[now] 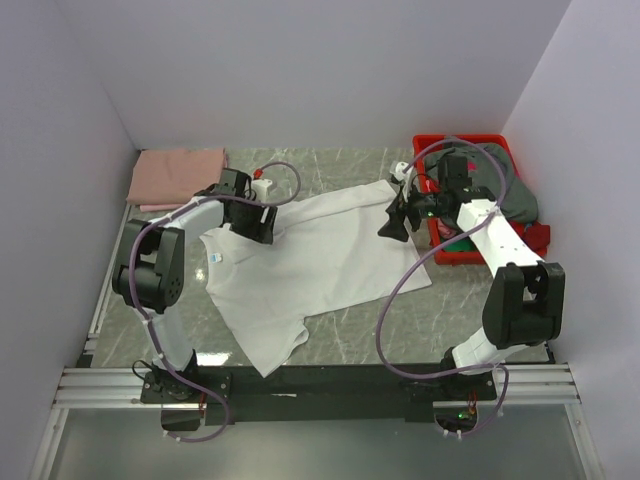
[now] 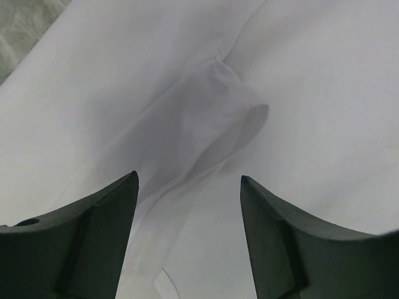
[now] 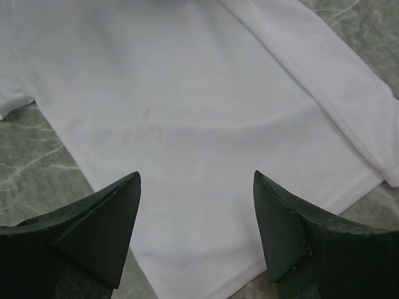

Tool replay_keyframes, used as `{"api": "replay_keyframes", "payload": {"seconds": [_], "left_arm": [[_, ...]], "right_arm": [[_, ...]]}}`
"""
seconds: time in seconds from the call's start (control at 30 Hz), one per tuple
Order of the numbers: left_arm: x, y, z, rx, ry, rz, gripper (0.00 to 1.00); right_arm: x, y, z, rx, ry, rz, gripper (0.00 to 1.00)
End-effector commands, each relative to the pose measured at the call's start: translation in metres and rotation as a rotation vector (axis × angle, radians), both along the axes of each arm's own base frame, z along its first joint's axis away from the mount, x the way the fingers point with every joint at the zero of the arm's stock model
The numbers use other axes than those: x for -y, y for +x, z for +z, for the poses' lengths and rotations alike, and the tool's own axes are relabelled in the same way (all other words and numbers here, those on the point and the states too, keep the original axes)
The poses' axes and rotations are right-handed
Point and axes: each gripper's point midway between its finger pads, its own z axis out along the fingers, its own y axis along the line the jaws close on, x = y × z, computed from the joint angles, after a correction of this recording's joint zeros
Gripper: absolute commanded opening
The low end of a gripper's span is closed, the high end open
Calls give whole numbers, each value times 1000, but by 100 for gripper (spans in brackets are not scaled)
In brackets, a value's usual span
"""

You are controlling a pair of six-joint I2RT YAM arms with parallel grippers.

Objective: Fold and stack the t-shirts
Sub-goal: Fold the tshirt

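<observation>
A white t-shirt (image 1: 310,262) lies spread on the marble table, collar and blue neck label to the left. My left gripper (image 1: 257,228) hovers over its upper left part, open; a raised wrinkle of white cloth (image 2: 212,118) lies just ahead of the fingers, nothing between them. My right gripper (image 1: 392,226) hangs open over the shirt's right edge; the flat white cloth (image 3: 187,124) and its hem show beneath it. A folded salmon-pink t-shirt (image 1: 178,176) rests at the back left. Grey t-shirt cloth (image 1: 508,192) sits in the bin.
A red plastic bin (image 1: 470,200) stands at the right, close behind my right arm. White walls enclose the table on three sides. Purple cables loop off both arms. Bare marble (image 1: 450,310) shows in front of the shirt on the right.
</observation>
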Motion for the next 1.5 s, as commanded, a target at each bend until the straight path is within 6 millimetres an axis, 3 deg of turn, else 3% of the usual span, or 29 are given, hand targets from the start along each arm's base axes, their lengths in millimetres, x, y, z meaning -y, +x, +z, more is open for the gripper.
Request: {"api": "replay_keyframes", "payload": {"seconds": [0.0, 0.23, 0.4, 0.63, 0.73, 0.87, 0.9, 0.93, 0.97, 1.0, 1.03, 1.07, 1.1, 1.13, 1.2, 1.27, 1.3, 1.33, 1.4, 1.47], "left_arm": [[1, 14, 9, 46, 15, -16, 71], [15, -7, 4, -18, 5, -72, 65], [32, -34, 21, -44, -65, -119, 55], [58, -91, 40, -142, -239, -225, 58], [61, -95, 50, -157, -268, -217, 59], [52, -67, 92, 50, -255, -65, 59], [41, -63, 129, 182, -270, 19, 60], [36, -60, 137, 274, -291, 64, 62], [27, -69, 177, 382, -360, 141, 65], [14, -68, 186, 448, -363, 227, 69], [4, -74, 179, 466, -379, 301, 71], [-4, -85, 200, 477, -495, 439, 73], [-17, -89, 196, 469, -517, 554, 78], [-19, -101, 177, 398, -542, 606, 78], [-7, -122, 176, 287, -665, 620, 76], [10, -149, 151, 49, -739, 652, 64], [16, -159, 140, -41, -749, 662, 47], [26, -176, 126, -163, -759, 654, 39], [32, -203, 100, -346, -749, 724, 33], [37, -222, 91, -412, -724, 770, 39]], "right_arm": [[-4, -14, 5, -18, 41, 30, 79], [-6, -20, 10, -21, 56, 42, 79], [-6, -24, 13, -17, 58, 44, 79], [-5, -27, 18, -11, 59, 38, 79], [-3, -28, 18, -12, 46, 33, 79], [7, -37, 16, 28, -29, 42, 79], [12, -40, 13, 88, -79, 85, 79], [15, -48, 14, 126, -111, 119, 79], [18, -68, 6, 93, -138, 168, 79], [21, -78, -5, 153, -182, 258, 79], [27, -95, -12, 139, -219, 296, 79], [30, -102, -19, 155, -243, 331, 79], [32, -113, -33, 155, -259, 373, 79], [33, -120, -37, 161, -273, 388, 79], [35, -135, -55, 129, -290, 415, 78], [34, -134, -62, 153, -327, 409, 76], [34, -141, -72, 121, -328, 397, 75], [32, -134, -71, 168, -338, 381, 75], [29, -137, -75, 157, -331, 347, 74], [22, -133, -74, 182, -321, 345, 74]]}}
